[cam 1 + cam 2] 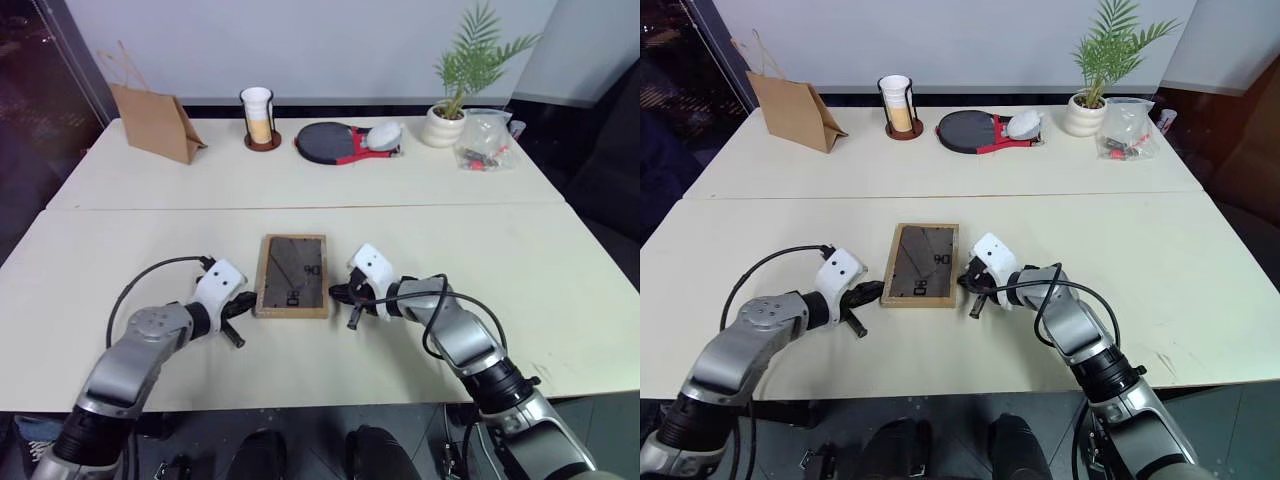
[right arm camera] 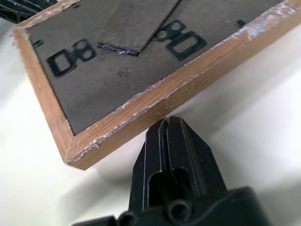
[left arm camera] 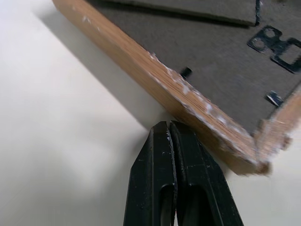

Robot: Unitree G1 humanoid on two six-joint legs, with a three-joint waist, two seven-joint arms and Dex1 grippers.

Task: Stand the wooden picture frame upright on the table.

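Wooden picture frame (image 1: 292, 276) lies face-down at centre of the counter (image 1: 560, 260), looks light, stiff, chipped-edged, probably glass-fronted, so I'd lift by its long side rails; my left pincer (image 1: 238, 318) and right pincer (image 1: 349, 302) flank it, both closed, empty; paper bag (image 1: 156, 122), cup (image 1: 258, 115), paddle (image 1: 334, 141), plant (image 1: 447, 110) upper frame, nothing blocking.

Head cameras overlook the table (image 1: 420, 230); wrist cameras closely share the frame (image 3: 188, 94).
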